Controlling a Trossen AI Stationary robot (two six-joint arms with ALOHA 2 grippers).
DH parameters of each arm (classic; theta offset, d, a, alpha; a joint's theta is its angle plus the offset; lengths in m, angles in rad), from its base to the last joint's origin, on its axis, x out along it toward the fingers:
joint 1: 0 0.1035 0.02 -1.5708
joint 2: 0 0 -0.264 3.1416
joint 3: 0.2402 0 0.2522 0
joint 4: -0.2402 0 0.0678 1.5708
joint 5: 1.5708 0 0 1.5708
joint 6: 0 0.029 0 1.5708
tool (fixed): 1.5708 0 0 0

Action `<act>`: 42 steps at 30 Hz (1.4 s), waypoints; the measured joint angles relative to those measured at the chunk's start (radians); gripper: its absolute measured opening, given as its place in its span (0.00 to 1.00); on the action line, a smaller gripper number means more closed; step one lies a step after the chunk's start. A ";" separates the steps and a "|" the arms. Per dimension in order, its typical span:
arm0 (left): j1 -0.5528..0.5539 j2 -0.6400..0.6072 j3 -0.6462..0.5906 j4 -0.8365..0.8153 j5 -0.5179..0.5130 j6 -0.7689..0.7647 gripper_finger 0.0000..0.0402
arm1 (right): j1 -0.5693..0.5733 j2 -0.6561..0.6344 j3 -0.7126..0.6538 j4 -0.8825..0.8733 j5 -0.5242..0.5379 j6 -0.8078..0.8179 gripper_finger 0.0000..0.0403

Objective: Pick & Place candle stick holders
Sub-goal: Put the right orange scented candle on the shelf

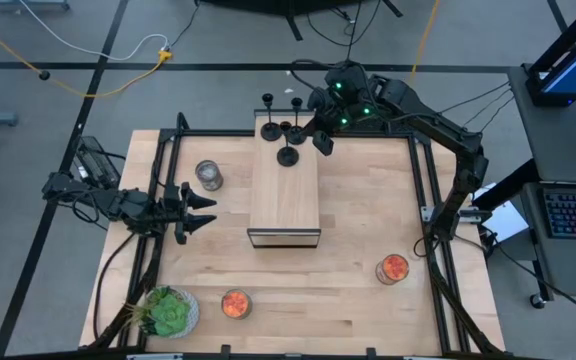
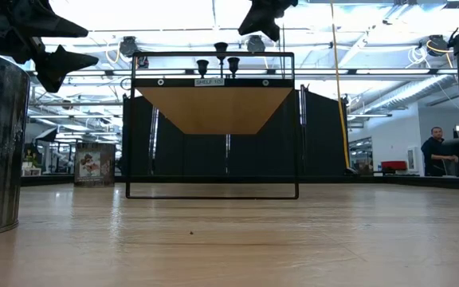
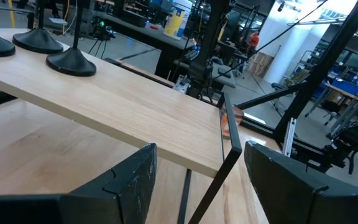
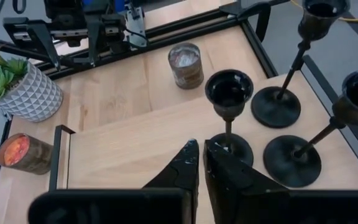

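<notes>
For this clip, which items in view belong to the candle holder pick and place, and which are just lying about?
Job:
candle stick holders, three on the raised wooden shelf
right gripper, shut, beside them
left gripper, open, waiting at the table's left

Lying about:
silver candle jar
two orange candle jars
potted plant

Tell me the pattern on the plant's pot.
The pot has a grey-and-white triangle pattern, clearest in the right wrist view.

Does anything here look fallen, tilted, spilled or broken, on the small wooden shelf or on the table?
Nothing stands out. The three candle stick holders stand upright on the raised wooden shelf. The plant pot and the jars on the table look upright too. The right gripper, shut, hovers beside the holders; the left gripper waits, open.
</notes>
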 joint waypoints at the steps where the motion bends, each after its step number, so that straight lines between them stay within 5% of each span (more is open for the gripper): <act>1: 0.000 0.000 0.000 0.000 0.000 0.000 0.62 | 0.000 0.000 0.000 0.000 0.000 0.000 0.05; 18: 0.000 0.000 0.000 0.000 0.000 -0.024 0.62 | 0.019 -0.105 -0.048 -0.134 0.062 -0.132 0.00; 33: 0.000 0.001 0.000 -0.001 -0.001 -0.019 0.62 | 0.021 -0.646 -0.700 0.189 0.051 -0.077 0.00; 42: 0.000 0.001 0.000 -0.001 -0.061 -0.017 0.62 | 0.022 -0.931 -1.018 0.366 -0.129 0.056 0.00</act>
